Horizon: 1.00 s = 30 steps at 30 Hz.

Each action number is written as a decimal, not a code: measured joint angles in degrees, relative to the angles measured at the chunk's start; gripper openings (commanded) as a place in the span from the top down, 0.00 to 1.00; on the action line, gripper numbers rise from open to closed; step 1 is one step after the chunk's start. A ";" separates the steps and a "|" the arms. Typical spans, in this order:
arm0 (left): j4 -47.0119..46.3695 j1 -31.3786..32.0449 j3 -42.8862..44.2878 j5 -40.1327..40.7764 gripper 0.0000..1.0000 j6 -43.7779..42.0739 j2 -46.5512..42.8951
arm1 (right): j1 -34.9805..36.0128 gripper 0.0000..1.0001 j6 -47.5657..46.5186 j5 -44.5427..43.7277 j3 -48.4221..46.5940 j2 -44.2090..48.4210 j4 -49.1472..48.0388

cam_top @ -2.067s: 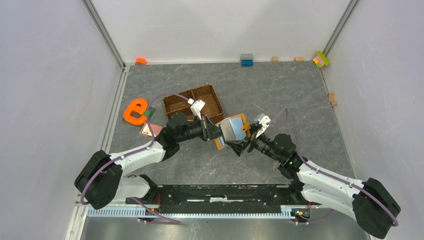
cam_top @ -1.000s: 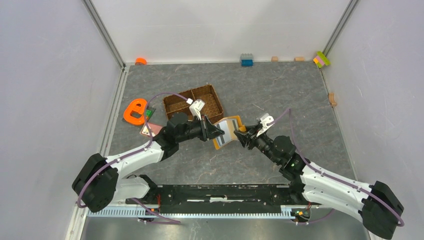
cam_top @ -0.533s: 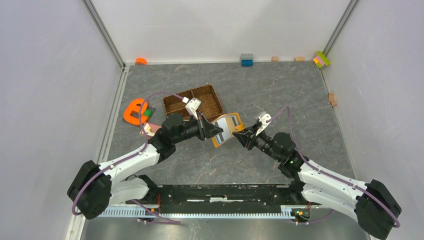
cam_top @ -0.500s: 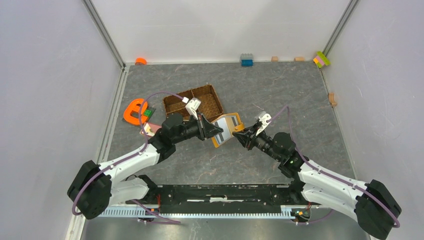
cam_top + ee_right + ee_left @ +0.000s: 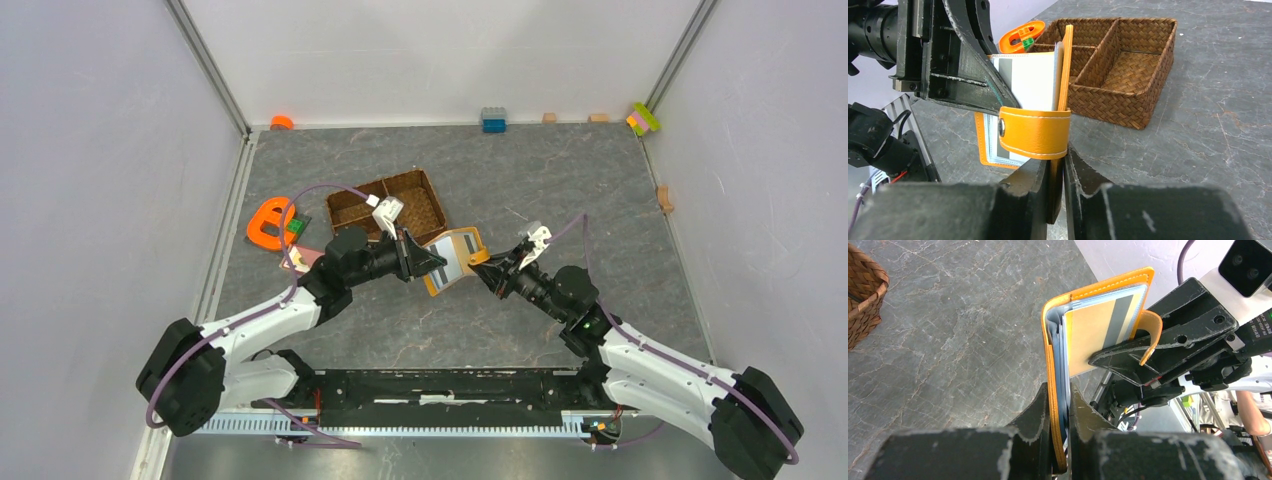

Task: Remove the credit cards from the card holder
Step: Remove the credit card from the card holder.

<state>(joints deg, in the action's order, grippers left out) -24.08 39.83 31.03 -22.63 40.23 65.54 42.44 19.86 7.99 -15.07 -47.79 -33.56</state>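
The orange card holder [image 5: 455,256] hangs above the table between both arms, tipped toward the top camera and partly open. My left gripper [image 5: 1059,405] is shut on its lower edge, orange cover and blue-grey lining pinched together. A beige credit card [image 5: 1093,332] with a grey stripe sits in the lining. My right gripper [image 5: 1057,167] is shut on the opposite orange edge, just under the snap tab [image 5: 1035,132], which curls over one finger. A white card face [image 5: 1028,80] shows in the right wrist view, with the left fingers [image 5: 968,65] beside it.
A brown woven divided tray [image 5: 385,205] stands just behind the left gripper. An orange e-shaped toy [image 5: 268,222] and a pink flat piece [image 5: 305,260] lie to the left. Small bricks [image 5: 493,119] line the back wall and right wall.
The right gripper's jaws have closed onto the card holder's right edge. The holder is still tipped toward the camera. The left grip has stayed the same.
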 measured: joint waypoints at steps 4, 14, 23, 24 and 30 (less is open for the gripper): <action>0.17 0.00 0.02 0.04 0.96 -0.04 0.00 | -0.26 1.00 0.70 0.37 0.24 0.00 -0.26; 14.03 0.20 4.81 14.29 0.42 -1.68 1.44 | -2.49 1.00 3.43 1.99 1.88 0.00 -1.60; 17.33 -0.24 3.37 20.61 0.56 -2.78 -4.76 | -4.72 1.00 7.10 2.10 4.90 1.25 -3.76; 15.87 -0.24 2.58 19.10 0.59 -3.04 -5.95 | -4.90 1.00 7.69 2.34 5.14 1.20 -4.31; 5.68 -0.22 0.28 7.41 0.61 -3.69 -5.68 | -6.21 1.00 12.20 6.86 6.64 -0.57 -10.95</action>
<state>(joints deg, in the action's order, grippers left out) -18.39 39.62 31.31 -15.22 36.53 59.86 36.23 32.05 14.85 -8.43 -48.36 -44.51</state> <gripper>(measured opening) 0.398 0.037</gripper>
